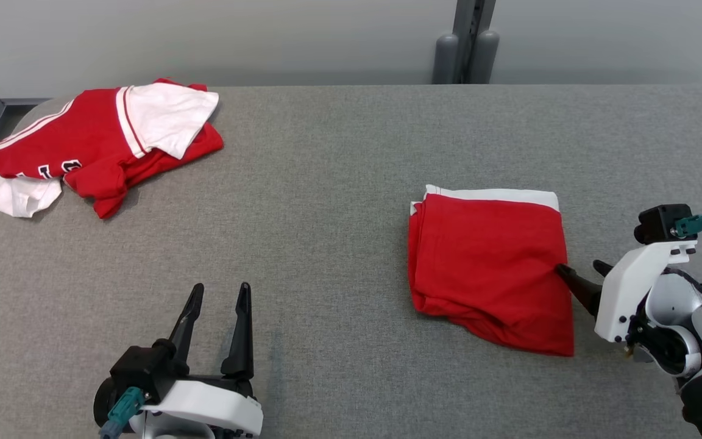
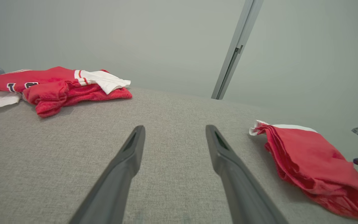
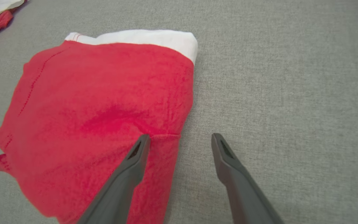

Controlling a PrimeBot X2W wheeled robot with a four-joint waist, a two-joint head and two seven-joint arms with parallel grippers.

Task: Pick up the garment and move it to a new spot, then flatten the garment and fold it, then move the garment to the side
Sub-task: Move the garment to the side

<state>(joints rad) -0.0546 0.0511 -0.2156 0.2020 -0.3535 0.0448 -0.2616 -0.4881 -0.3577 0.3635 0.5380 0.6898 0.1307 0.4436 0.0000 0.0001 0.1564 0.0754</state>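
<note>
Left gripper (image 1: 220, 286) spread over bare grey table (image 1: 339, 183), folded red garment (image 1: 488, 262) at table's right, right gripper (image 1: 579, 266) spread at its edge, right wrist view showing one finger (image 3: 129, 168) over cloth, crumpled red-and-white clothes (image 1: 95, 140) far left

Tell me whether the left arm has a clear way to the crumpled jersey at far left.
Probably yes: the left pincer is open, with just bare grey table between it and the crumpled jersey. Whether the arm stretches that far is unclear.
</note>
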